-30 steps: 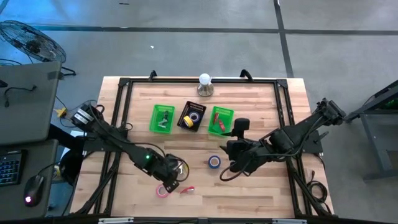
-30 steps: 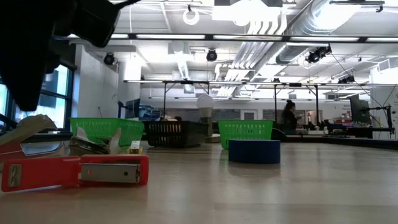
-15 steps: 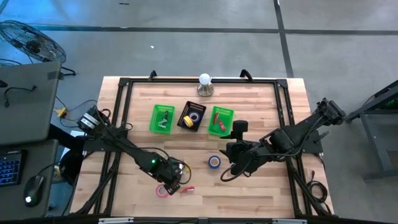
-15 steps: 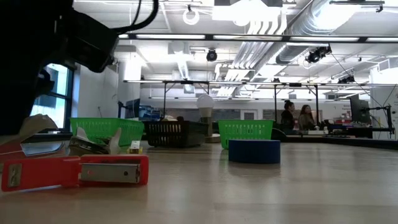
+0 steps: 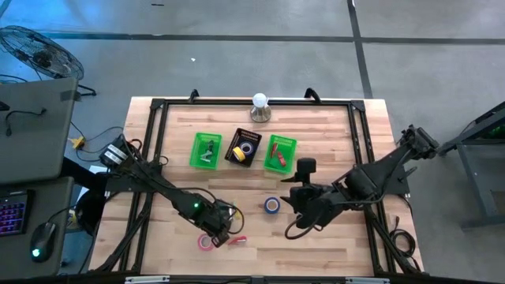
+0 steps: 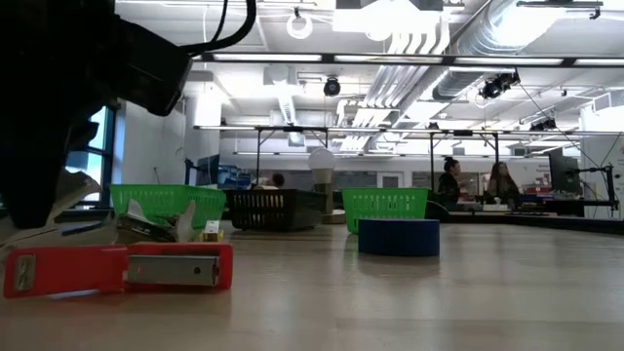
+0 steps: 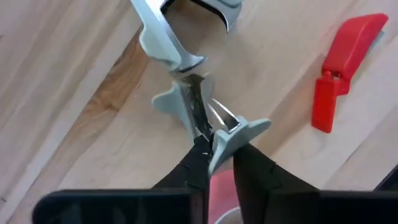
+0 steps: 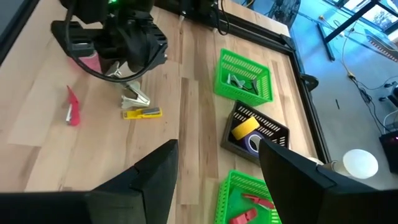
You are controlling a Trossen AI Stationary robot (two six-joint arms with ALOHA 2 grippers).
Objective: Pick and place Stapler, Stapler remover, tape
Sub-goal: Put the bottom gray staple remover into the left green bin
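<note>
Closed now, left fingers (image 7: 205, 158) pinch staple remover (image 7: 208, 121).

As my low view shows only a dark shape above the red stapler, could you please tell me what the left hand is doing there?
Observer: The left hand is shut on the grey staple remover; its wrist view shows the pinch.
Operator: Thank you. Where is the right hand?
Observer: The right hand hangs open near the blue tape, holding nothing.
Operator: Is any other tape out on the table?
Observer: Yes, a pink tape lies right beside the left hand.
</note>
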